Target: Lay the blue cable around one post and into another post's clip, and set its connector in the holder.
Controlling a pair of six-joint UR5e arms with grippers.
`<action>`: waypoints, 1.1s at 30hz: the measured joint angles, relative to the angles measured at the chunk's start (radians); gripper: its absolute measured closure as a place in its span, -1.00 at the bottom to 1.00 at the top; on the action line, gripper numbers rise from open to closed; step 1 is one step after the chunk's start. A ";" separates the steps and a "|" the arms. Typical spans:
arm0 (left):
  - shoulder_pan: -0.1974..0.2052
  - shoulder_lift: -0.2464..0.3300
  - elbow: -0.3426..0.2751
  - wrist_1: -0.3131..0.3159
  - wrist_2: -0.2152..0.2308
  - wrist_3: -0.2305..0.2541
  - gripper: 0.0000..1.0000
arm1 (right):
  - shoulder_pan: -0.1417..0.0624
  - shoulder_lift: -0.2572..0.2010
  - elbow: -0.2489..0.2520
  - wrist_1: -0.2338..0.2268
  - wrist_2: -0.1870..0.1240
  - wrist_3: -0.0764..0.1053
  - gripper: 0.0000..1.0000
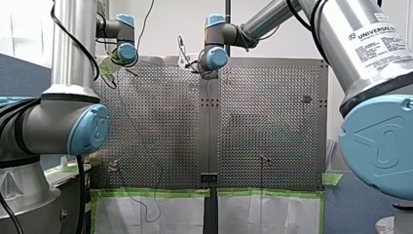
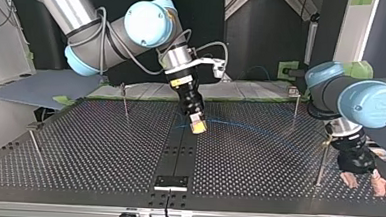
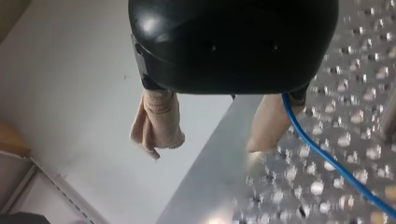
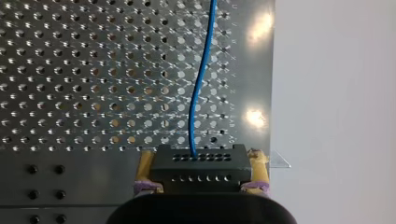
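Note:
In the right wrist view my right gripper (image 4: pixel 200 186) is shut with its yellow pads on a black connector block (image 4: pixel 200 161). The blue cable (image 4: pixel 198 93) runs out of the block across the perforated plate. In the top view that gripper (image 2: pixel 197 125) hangs tilted just above the table's middle, and the thin cable (image 2: pixel 245 125) arcs from it toward the view's right. My left gripper (image 2: pixel 365 182) stands open with beige pads beside a thin post (image 2: pixel 321 163). In the left wrist view its fingers (image 3: pixel 156 123) are apart, and the cable (image 3: pixel 327 161) passes one of them on the outside.
Other thin posts (image 2: pixel 125 99) (image 2: pixel 34 139) (image 2: pixel 295 110) stand on the perforated table (image 2: pixel 88 153). A small black holder (image 2: pixel 172 182) sits at the centre seam near the top view's front edge. In the front view green tape (image 1: pixel 156 193) lines the table's near edge.

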 joint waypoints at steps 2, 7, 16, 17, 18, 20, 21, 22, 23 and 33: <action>0.019 -0.002 0.002 -0.002 0.019 -0.010 -1.00 | 0.000 0.002 0.000 0.000 0.001 0.000 1.00; 0.065 -0.002 0.008 -0.004 0.065 -0.024 -1.00 | 0.001 0.003 0.000 0.008 0.002 -0.002 1.00; 0.139 -0.003 -0.025 -0.005 0.139 0.001 -1.00 | -0.002 0.005 0.000 0.020 0.006 -0.002 1.00; 0.146 -0.003 -0.032 -0.001 0.146 0.004 -1.00 | -0.002 0.006 0.000 0.019 0.007 -0.002 1.00; 0.154 -0.003 -0.039 0.003 0.154 0.006 -1.00 | -0.003 0.007 0.000 0.019 0.010 -0.002 1.00; 0.171 -0.003 -0.055 0.017 0.171 0.007 -1.00 | -0.005 0.008 0.000 0.019 0.019 -0.002 1.00; 0.178 -0.003 -0.063 0.024 0.178 0.005 -1.00 | -0.006 0.009 0.000 0.019 0.024 -0.002 1.00; 0.188 -0.003 -0.072 0.033 0.188 0.000 -1.00 | -0.007 0.010 0.000 0.019 0.031 -0.002 1.00; 0.195 -0.003 -0.080 0.039 0.195 -0.005 -1.00 | -0.009 0.010 0.000 0.019 0.036 -0.002 1.00; 0.284 -0.016 -0.153 0.128 0.284 -0.034 -1.00 | -0.040 0.014 0.017 0.026 0.105 -0.002 1.00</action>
